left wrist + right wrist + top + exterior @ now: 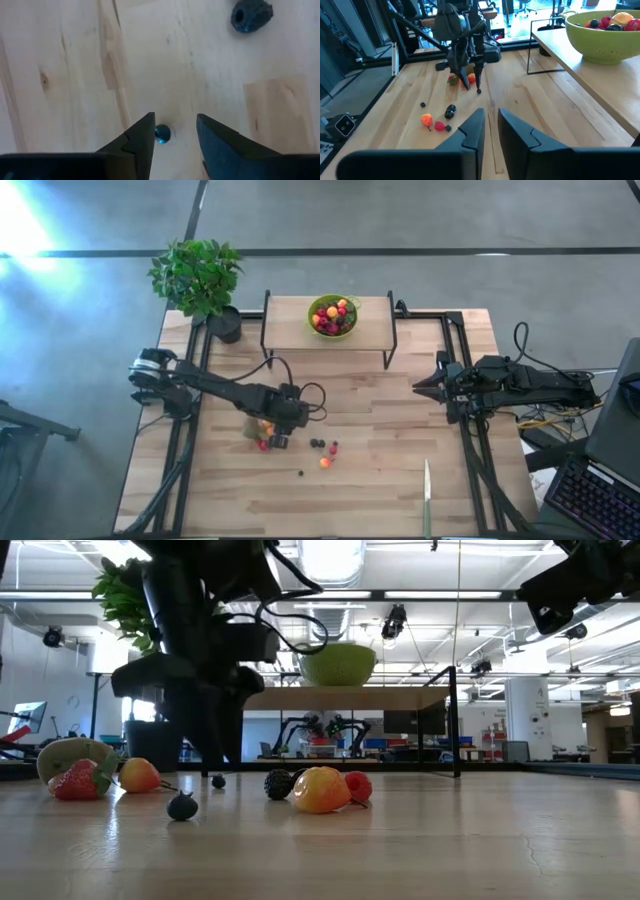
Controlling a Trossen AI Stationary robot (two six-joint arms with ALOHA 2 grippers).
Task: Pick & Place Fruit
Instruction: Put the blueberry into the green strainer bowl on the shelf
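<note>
Items on my bench apart from the job:
- Wooden table (380, 480), light butcher-block planks, black frame.
- Raised wooden shelf (290, 320) on thin black legs, at the far edge, middle.
- Lime-green bowl (333, 327), round, standing on that shelf.
- Potted plant (198, 280), leafy green, dark pot, at my far left corner, just beside the shelf.
- Knife (427, 498), slim, lying near my front edge, right of centre.
- Keyboard (590, 502), off the table, at my right.

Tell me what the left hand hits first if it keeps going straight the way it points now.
Probably the small blue berry: it lies on the table between the left hand's open fingers, close to one of them. Straight down past it is bare wood. How far above the berry the tips are is unclear.
</note>
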